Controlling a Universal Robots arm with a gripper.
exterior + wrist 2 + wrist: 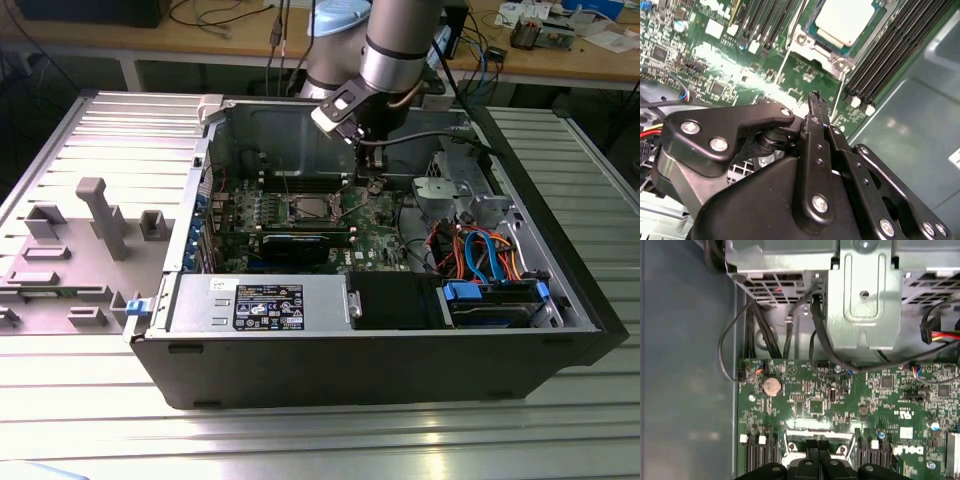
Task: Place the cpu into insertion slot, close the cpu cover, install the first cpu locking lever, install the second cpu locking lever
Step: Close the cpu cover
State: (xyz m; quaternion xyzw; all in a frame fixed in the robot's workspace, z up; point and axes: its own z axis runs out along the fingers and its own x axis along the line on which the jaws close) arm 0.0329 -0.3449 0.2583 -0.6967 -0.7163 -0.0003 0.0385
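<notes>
Your computer case (380,340) lies open on the worktop (300,440), with a plastic fixture tray (90,240) just beside it on the exterior view's left. Inside, the motherboard (380,235) lies flat on the case floor. The power supply (260,303) runs along the near wall, and the drive bay (495,300) is next to it on the exterior view's right. The graphics card (295,243) stands between the power supply and the cpu (845,20). That chip sits in the insertion slot (816,50), with memory slots (895,55) on both sides. The hand (369,183) hangs over the board, just beside the socket on the exterior view's right.
</notes>
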